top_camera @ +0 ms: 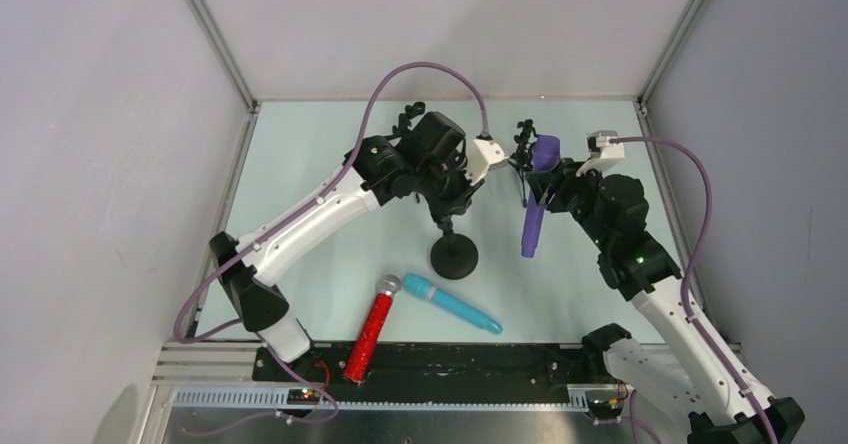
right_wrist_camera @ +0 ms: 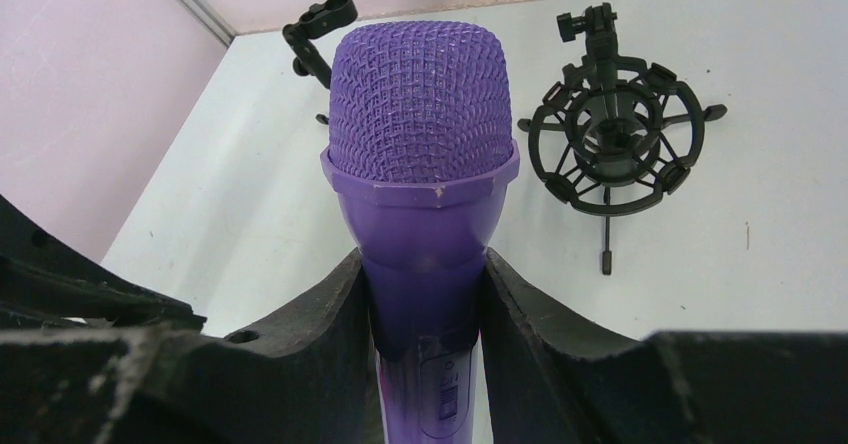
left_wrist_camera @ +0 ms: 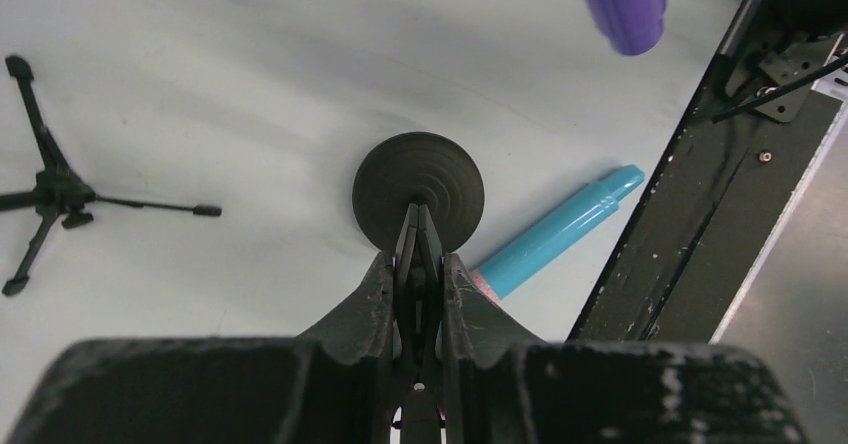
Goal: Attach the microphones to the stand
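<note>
The purple microphone [right_wrist_camera: 420,164] hangs clear of the bench, its handle clamped in the right pincer [right_wrist_camera: 425,294]. Its mesh head points toward the back wall and its tail slants down toward the stand [top_camera: 453,254]. The left pincer [left_wrist_camera: 418,264] is closed tight on the thin upper part of that stand, apparently to move it while the microphone is held nearly still. Microphone and stand are near each other but not touching, so nothing is mounted yet.

The red microphone [top_camera: 372,329] and the teal microphone [top_camera: 452,304] lie on the pale bench [top_camera: 300,164] near its front edge, heads close together and untouched.

Only the overhead view shows both arms meeting above the bench, and only it shows the red microphone. The left wrist view looks straight down on the stand's round disc base, with the teal microphone just beside it and a small tripod [left_wrist_camera: 50,189] off to one side. The right wrist view shows a black shock mount [right_wrist_camera: 610,144] and a spare clip [right_wrist_camera: 320,24] on the bench beyond the purple head, both hard to make out from above.
</note>
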